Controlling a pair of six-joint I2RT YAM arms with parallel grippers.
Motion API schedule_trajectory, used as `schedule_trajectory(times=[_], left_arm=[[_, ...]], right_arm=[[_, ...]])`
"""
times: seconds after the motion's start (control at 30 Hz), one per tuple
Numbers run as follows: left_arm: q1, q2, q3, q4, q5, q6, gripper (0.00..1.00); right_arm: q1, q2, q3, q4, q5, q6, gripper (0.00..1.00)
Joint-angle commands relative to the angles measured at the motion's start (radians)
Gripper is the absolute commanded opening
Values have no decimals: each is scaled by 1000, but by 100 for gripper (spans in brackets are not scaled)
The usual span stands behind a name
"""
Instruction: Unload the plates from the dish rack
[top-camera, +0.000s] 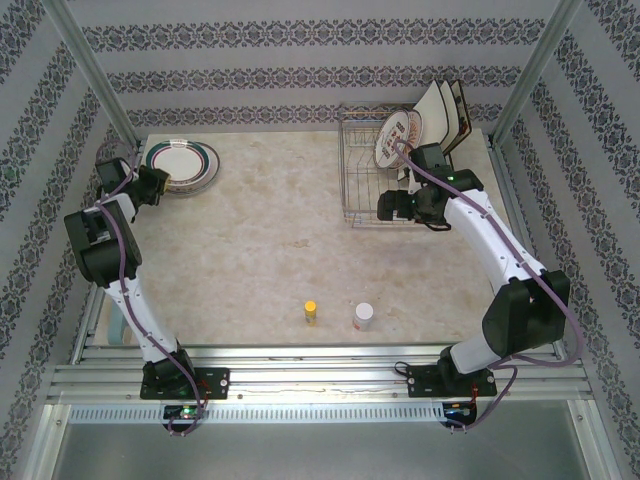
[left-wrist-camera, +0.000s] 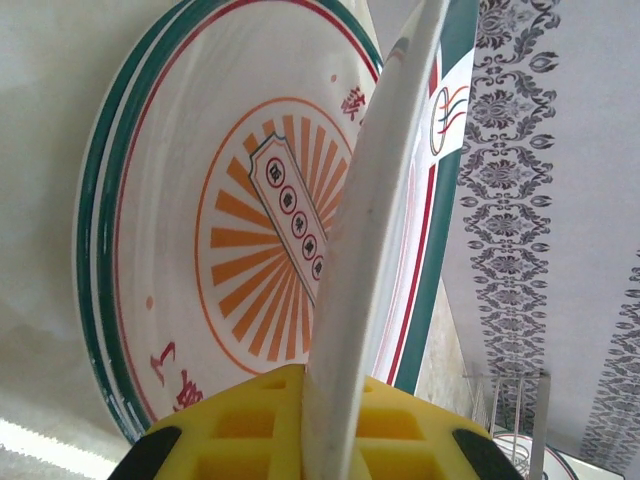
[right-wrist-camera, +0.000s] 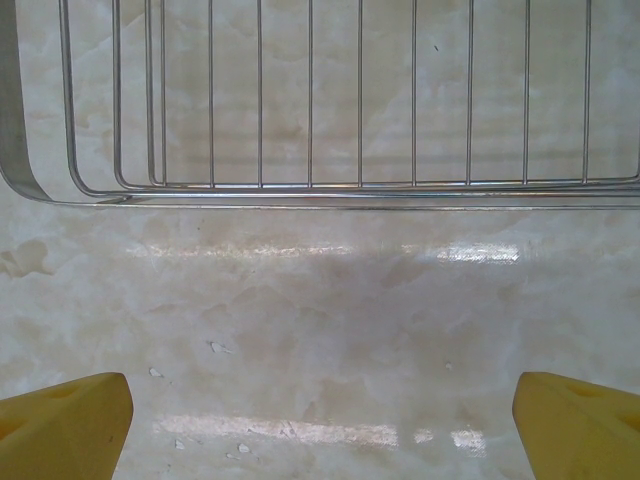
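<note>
The left end effector (left-wrist-camera: 335, 425) is grasping a plate (left-wrist-camera: 375, 220) by its edge at the stacked plates (left-wrist-camera: 200, 230), while the right end effector (right-wrist-camera: 320, 415) sits released beside the dish rack (right-wrist-camera: 310, 100).

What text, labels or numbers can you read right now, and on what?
Nothing is clear enough to quote.
Centre banner of the stacked plate: four circled red characters, too small.
Its rim: large red Chinese characters, partly hidden, unreadable.
On the held plate in the left gripper: edge-on, no print showing.
On the round plate in the dish rack: print too small.
On the yellow-capped bottle and white-capped bottle: labels too small.
</note>
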Motion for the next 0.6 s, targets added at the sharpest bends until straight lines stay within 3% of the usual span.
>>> schedule_trajectory(times=[0.0,0.37,0.57], left_arm=[[-13,34,52,-3,-2,29,0],[-30,65,109,-111,-22,69,0],[-35,63,155,-242,-50,153,15]], right_arm=[[4,16,31,4,-10,1,98],[3,28,57,-6,-12,-2,98],[6,27,61,-4,-14,-2,98]])
